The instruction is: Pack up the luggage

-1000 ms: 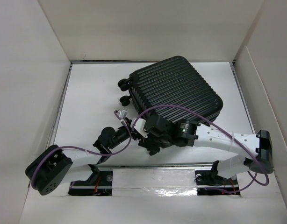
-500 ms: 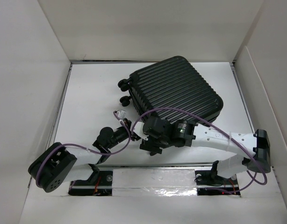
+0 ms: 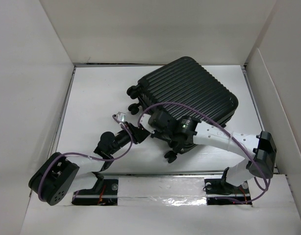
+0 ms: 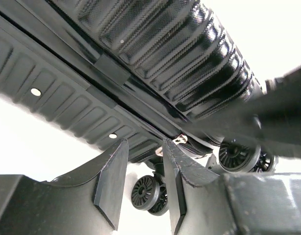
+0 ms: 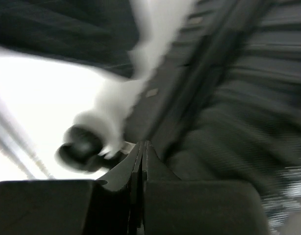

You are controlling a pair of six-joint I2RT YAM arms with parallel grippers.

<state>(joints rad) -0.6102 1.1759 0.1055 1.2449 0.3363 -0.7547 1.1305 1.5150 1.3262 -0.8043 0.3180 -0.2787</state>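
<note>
Now, left gripper [image 3: 133, 132]: open to a narrow gap with nothing between the fingers [image 4: 111, 171]; it sits low by the wheeled corner of the suitcase and looks up at its side.
Right gripper [image 3: 176, 142]: closed, with the two fingers [image 5: 118, 171] pressed flat against each other. The wrist view is too blurred to show whether anything thin is pinched. The gripper is right against the near-left edge of the case.
Suitcase [image 3: 189, 93]: lies slantwise on the white table [image 3: 96, 98], toward the far right, with its wheeled end turned to the left.
Contents: the two shells are shut together, so the inside is hidden.
Shell [image 4: 165, 44]: black, glossy and hard, with raised parallel ribs and a fine woven pattern on the surface. The corners are rounded.
Seam: a dark band runs between the two halves. The lower half carries small pale round studs [image 4: 35, 91].
Wheels [image 4: 145, 192]: small, black and round with spoked hubs. Two stick out at the left end in the top view [image 3: 133, 90].
Right wrist view: the ribbed shell [image 5: 248, 98] fills the right side, and one blurred wheel [image 5: 79, 147] shows on the left.
</note>
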